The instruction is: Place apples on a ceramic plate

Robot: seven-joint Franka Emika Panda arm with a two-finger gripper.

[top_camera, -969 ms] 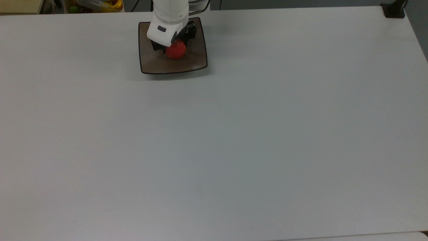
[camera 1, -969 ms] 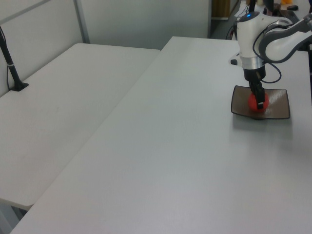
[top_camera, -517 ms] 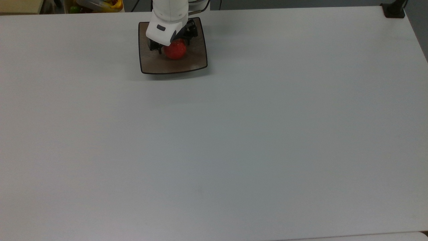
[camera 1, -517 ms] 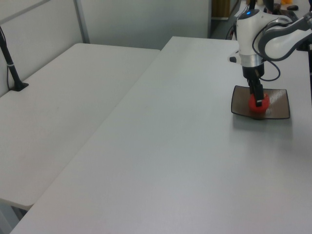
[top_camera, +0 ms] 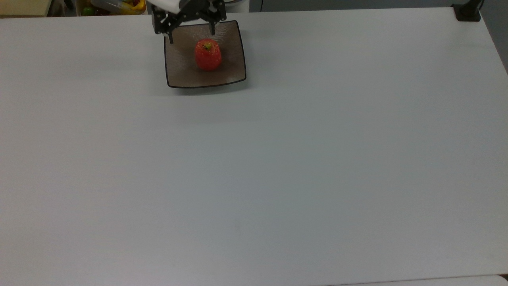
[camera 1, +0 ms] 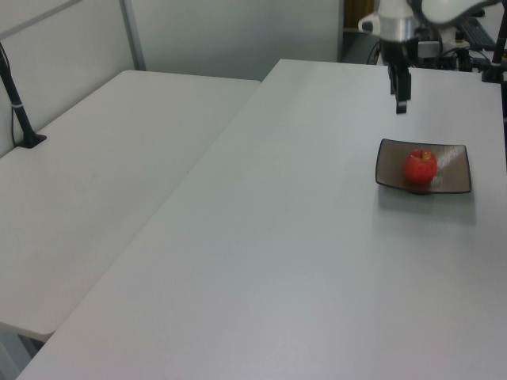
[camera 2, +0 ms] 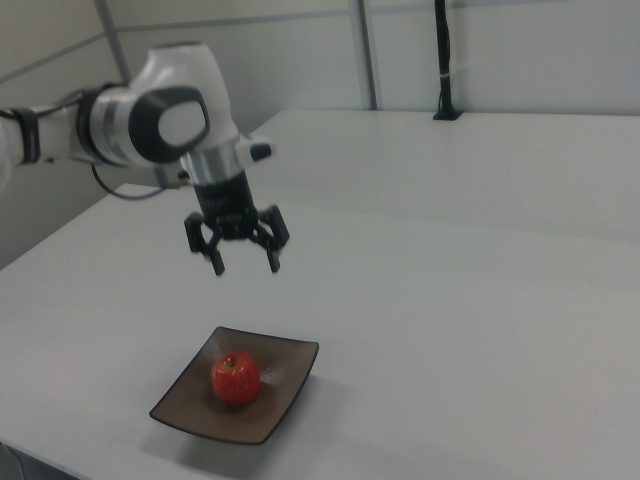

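A wide pale desk (top_camera: 278, 167) fills the workspace, with a second pale table alongside it on the left view's left and grey partition panels behind; a dark clamp post (camera 1: 17, 95) stands at that table's far edge; a container of mixed coloured items (top_camera: 119, 6) sits beyond the desk at the top view's upper left; the ceramic plate (top_camera: 186, 77) lies flat near the desk's far edge in the top view, its corners curled up, which probably helps keep a round fruit from rolling off; the apple (top_camera: 208, 54) rests on the plate's middle, touching nothing but the glaze, well inside the dark rim; it stands upright, its stem-to-base axis roughly vertical, the stem and yellow-green dimple turned up toward the ceiling, and it looks only slightly taller than wide; I judge it stable as it sits, since it rests on its base on the plate's shallow middle; the end effector (camera 2: 246, 256) hangs in the air above and behind the plate, well apart from the fruit, its fingers spread wide and pointing down, holding nothing; in the left view the end effector (camera 1: 401, 96) hovers over bare desk beyond the plate's far side; with the fruit on the plate and the fingers free of it, the placing looks complete
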